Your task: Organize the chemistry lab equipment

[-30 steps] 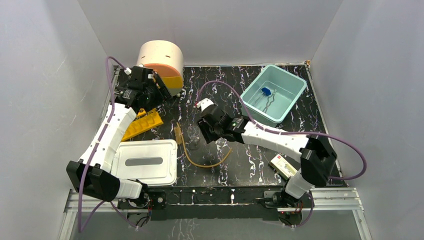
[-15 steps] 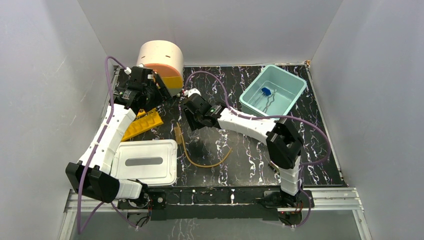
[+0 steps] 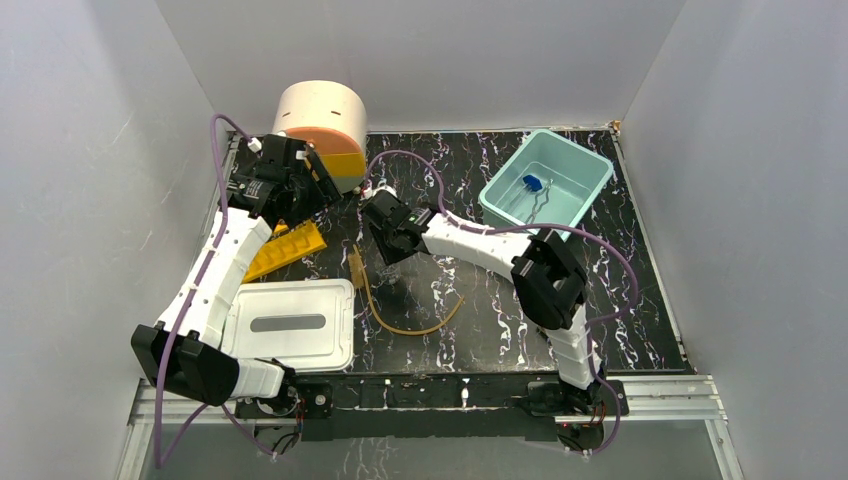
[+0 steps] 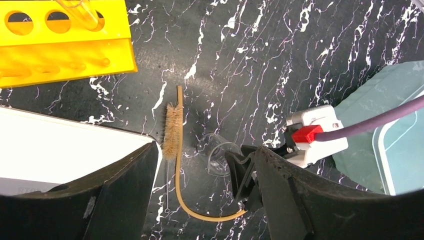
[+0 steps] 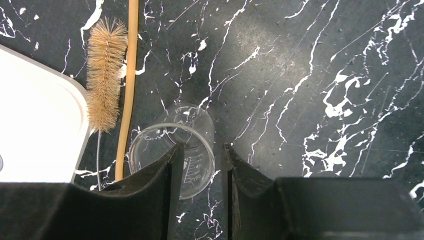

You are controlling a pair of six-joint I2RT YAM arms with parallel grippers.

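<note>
The black marbled desk (image 3: 620, 290) carries everything. A white lid (image 3: 320, 300) lies flat at its near left corner. A round beige container (image 3: 320, 110) stands at the far left, and a teal bin (image 3: 565, 160) sits at the far right. The left gripper (image 3: 303, 190) hangs just in front of the beige container, above the orange-yellow holed rack (image 3: 285, 248), with its jaws spread wide and nothing between them. A clear glass tube (image 4: 85, 12) stands in one of the rack's holes.

The amber rubber hose (image 3: 420, 328) runs from mid-desk toward the near edge and curls to the right. A bristle brush (image 5: 105, 75) lies alongside it, just beside the lid's corner. The right gripper (image 5: 199, 165) is down at the small clear glass beaker (image 5: 175, 145). Its jaws are partly open and straddle the beaker's right wall, with one finger (image 5: 160, 180) over the mouth and one outside. Whether they touch the glass cannot be told. Inside the bin lie the blue-tipped piece (image 3: 533, 183) and the wire metal clamp (image 3: 540, 205).
</note>
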